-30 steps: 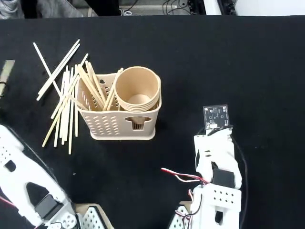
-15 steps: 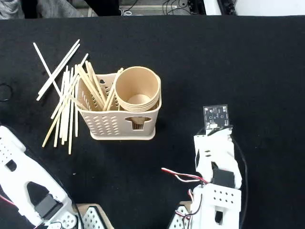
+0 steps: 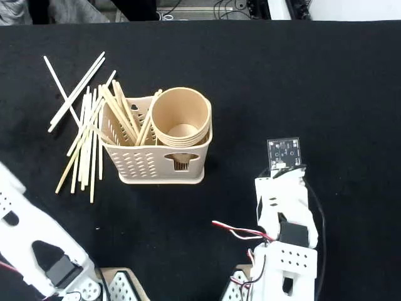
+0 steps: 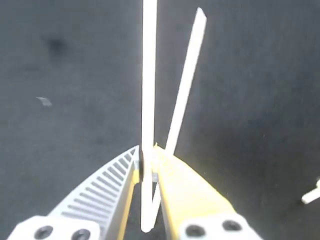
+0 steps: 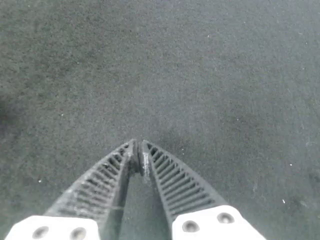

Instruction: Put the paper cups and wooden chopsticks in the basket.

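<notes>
Trailing behind black table [image 3: 313,75]: cables [image 3: 229,9] | left hand [image 4: 147,160] pinching chopsticks [image 4: 148,75] | right hand [image 5: 137,150] closed

A beige slotted basket [image 3: 160,164] stands upright with nested paper cups [image 3: 180,116] in its 3 o'clock compartment and wooden chopsticks [image 3: 123,111] leaning in the other, a loose pile [image 3: 84,141] lies beside it at 9 o'clock, and two chopsticks [image 4: 148,90] sit pinched in the left claw [image 4: 147,152].
</notes>
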`<act>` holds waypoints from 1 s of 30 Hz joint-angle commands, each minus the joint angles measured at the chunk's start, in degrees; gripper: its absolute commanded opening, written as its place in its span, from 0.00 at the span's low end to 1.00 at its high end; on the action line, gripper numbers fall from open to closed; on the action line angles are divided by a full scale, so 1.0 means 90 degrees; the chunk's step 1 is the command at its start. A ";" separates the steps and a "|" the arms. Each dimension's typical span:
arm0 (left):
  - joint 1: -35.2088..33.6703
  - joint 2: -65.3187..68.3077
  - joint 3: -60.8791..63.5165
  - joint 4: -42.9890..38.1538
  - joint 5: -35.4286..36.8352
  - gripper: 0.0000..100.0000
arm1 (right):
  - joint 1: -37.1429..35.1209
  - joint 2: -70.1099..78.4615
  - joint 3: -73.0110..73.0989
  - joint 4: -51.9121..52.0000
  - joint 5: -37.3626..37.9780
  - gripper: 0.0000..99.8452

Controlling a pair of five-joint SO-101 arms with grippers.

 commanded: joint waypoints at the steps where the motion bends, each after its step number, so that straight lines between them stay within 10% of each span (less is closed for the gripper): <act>1: -0.0269 -0.1143 -0.0210 0.0020 0.0293 0.03 | 0.0039 -0.0093 -0.0034 -0.0088 -0.0029 0.01; 13: -0.0347 -0.2794 0.0200 0.0068 0.1074 0.03 | 0.0039 -0.0093 -0.0034 -0.0098 -0.0029 0.01; 22: 0.0435 -0.7121 0.5993 -0.0244 0.0557 0.03 | 0.0039 -0.0093 -0.0034 -0.0088 -0.0029 0.01; 30: 0.2593 -1.1546 1.0886 -0.3223 0.1172 0.03 | 0.0039 -0.0093 -0.0034 -0.0088 -0.0029 0.01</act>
